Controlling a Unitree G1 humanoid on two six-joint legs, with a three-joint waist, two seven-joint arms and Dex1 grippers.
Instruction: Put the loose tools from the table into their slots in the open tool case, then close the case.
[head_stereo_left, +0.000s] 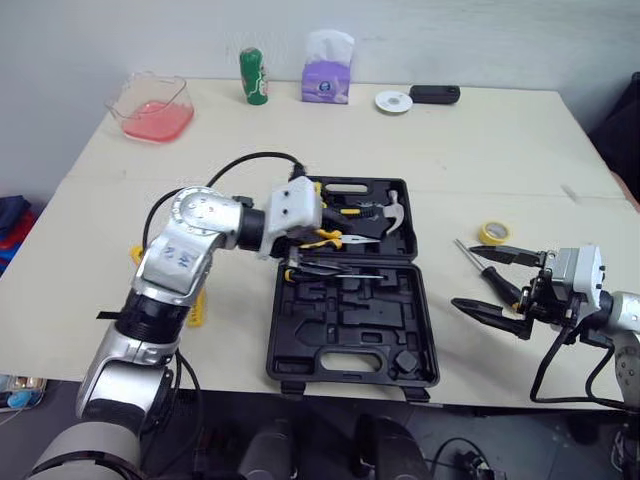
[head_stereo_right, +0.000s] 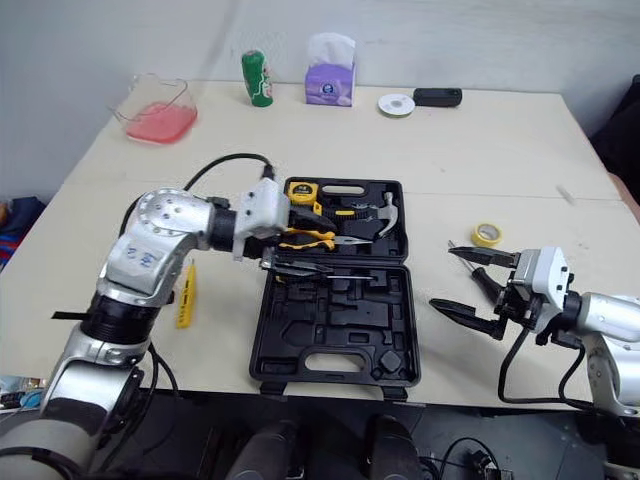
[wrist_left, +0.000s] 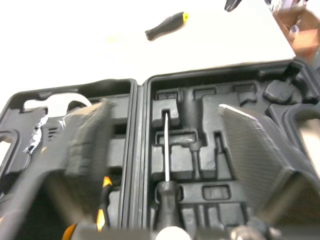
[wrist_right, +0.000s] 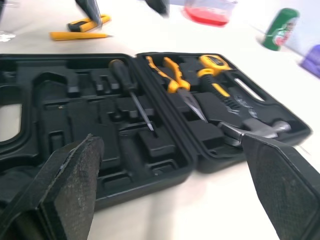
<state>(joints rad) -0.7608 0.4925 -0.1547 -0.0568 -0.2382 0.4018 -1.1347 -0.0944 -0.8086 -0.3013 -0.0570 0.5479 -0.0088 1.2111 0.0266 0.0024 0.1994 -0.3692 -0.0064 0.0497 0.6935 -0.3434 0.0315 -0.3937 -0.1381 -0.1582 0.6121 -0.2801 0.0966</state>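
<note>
Right hand (head_stereo_left: 464, 277) near loose screwdriver (head_stereo_left: 499, 281)

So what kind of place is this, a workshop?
More likely an office or lab room than a workshop: a plain pale table against a bare wall, with a tissue box and a drink can at its far edge.

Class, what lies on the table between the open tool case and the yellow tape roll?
The shaft of a loose screwdriver; the rest is bare table, as both eye views show.
</note>
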